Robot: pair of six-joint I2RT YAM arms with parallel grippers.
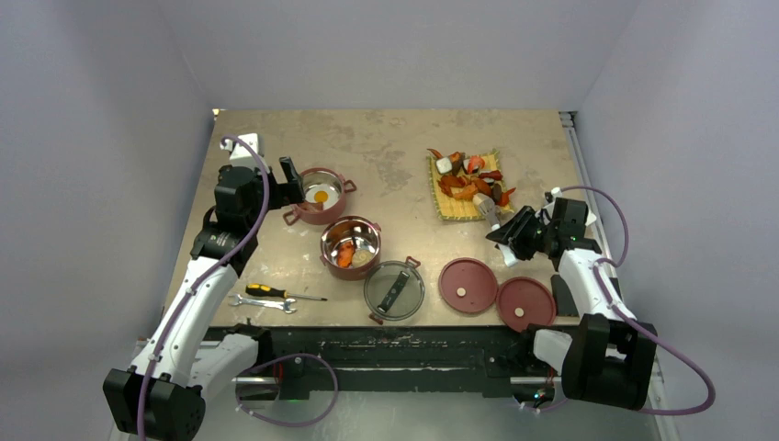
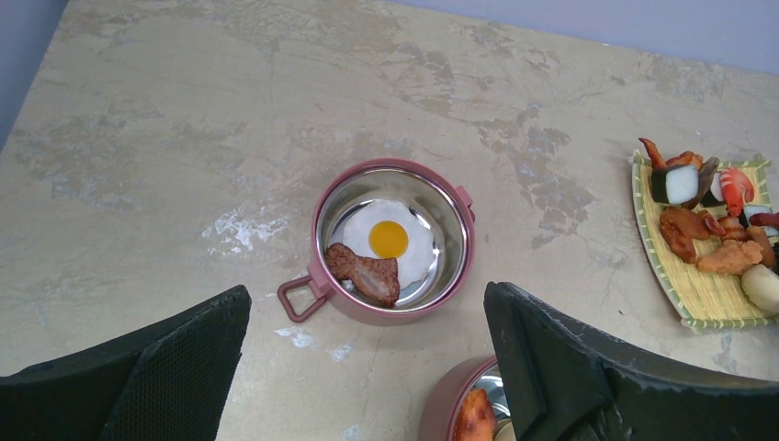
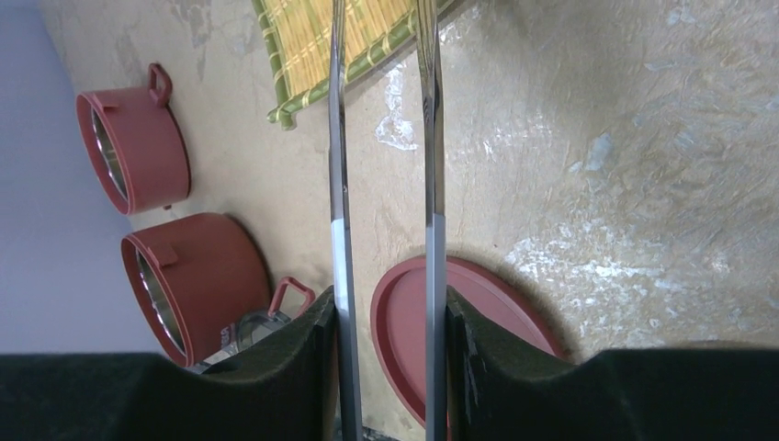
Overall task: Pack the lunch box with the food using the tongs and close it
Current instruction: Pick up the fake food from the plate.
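The lunch box stands apart in two red bowls. The far bowl (image 1: 317,196) (image 2: 459,241) holds a fried egg (image 2: 388,241) and a brown piece (image 2: 367,274). The near bowl (image 1: 351,246) holds an orange piece (image 2: 475,418). My left gripper (image 1: 292,176) (image 2: 367,312) hangs open beside and above the far bowl, with nothing between its fingers. My right gripper (image 1: 513,231) (image 3: 386,308) is shut on the tongs (image 3: 338,138), whose two arms stay apart and reach toward the mat's near edge. More food (image 1: 468,175) (image 2: 707,225) lies on the mat.
The yellow woven mat (image 1: 459,209) (image 3: 303,46) lies at the back right. Two flat red lids (image 1: 468,286) (image 1: 525,303) and the dark see-through lid (image 1: 394,290) lie near the front edge. A screwdriver (image 1: 276,293) and a wrench (image 1: 262,302) lie at the front left.
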